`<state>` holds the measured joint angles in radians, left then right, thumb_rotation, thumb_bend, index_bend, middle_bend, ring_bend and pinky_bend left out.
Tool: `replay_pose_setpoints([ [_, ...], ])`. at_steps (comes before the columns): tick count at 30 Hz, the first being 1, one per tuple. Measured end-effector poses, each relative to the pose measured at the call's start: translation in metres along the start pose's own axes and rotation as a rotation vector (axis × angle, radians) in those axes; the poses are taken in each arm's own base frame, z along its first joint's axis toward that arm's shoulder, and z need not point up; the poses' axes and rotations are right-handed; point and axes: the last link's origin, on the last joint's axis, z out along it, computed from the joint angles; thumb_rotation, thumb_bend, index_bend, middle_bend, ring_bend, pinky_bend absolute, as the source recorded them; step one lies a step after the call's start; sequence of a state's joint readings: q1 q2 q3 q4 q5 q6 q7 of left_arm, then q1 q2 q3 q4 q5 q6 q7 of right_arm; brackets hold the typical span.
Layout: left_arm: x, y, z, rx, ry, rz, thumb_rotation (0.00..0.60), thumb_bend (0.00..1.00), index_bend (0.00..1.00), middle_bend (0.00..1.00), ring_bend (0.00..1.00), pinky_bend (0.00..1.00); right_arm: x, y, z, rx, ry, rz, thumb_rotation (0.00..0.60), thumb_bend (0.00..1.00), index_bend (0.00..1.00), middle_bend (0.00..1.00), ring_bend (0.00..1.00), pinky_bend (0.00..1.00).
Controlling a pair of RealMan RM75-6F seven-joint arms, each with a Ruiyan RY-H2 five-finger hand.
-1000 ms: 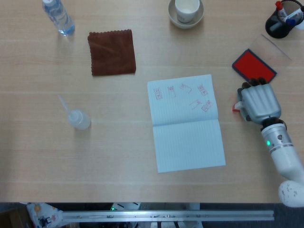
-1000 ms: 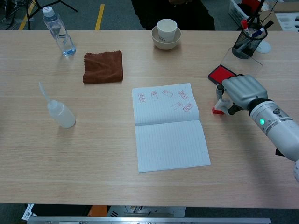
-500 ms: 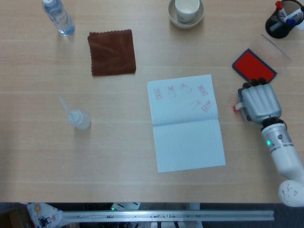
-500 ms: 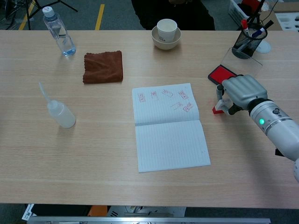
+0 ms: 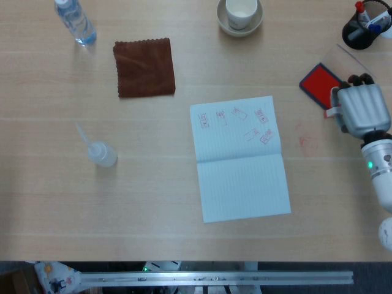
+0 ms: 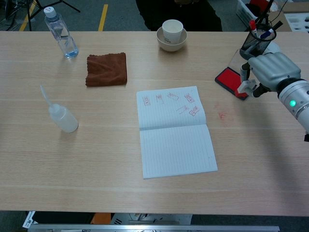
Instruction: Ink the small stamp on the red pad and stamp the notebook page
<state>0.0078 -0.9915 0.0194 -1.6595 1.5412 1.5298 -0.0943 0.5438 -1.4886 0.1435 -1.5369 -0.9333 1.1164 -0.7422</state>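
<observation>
Chest view shows the right hand (image 6: 272,70) near the table's (image 6: 96,159) right edge, fingers curled around the stamp (image 6: 246,87), which hangs over the near corner of the red pad (image 6: 227,77). A pen cup (image 6: 256,41) crowds the far right corner behind it. The notebook (image 6: 176,130) lies open mid-table, wide bare wood between it and the hand, with a faint red smudge (image 6: 221,115) there. No left hand shows.

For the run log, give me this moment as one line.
phase: inking | right hand: holds stamp at red pad edge | left hand: not in view | notebook: open, prints on upper page
</observation>
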Motion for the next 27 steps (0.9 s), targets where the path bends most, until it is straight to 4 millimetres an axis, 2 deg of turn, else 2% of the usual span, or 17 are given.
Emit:
replay_pose_setpoints([
  [7, -0.001, 0.001, -0.001, -0.001, -0.007, 0.006, 0.600, 0.34, 0.12, 0.10, 0.02, 0.05, 0.004, 0.023, 0.021, -0.069, -0.001, -0.021, 0.600, 0.35, 0.63, 0.44, 0.24, 0.21],
  [10, -0.001, 0.002, -0.001, 0.000, -0.008, 0.006, 0.600, 0.34, 0.12, 0.10, 0.02, 0.05, 0.002, 0.027, 0.030, -0.082, -0.010, -0.034, 0.600, 0.35, 0.63, 0.44, 0.24, 0.21],
  [19, 0.000, 0.001, 0.000, 0.003, -0.006, 0.004, 0.600, 0.34, 0.12, 0.10, 0.02, 0.05, -0.011, 0.013, 0.050, -0.075, -0.022, -0.050, 0.600, 0.35, 0.63, 0.44, 0.24, 0.21],
  [27, 0.000, 0.001, 0.000, 0.005, -0.007, 0.006, 0.600, 0.34, 0.12, 0.10, 0.02, 0.05, -0.018, 0.001, 0.059, -0.060, -0.027, -0.050, 0.600, 0.35, 0.63, 0.44, 0.24, 0.21],
])
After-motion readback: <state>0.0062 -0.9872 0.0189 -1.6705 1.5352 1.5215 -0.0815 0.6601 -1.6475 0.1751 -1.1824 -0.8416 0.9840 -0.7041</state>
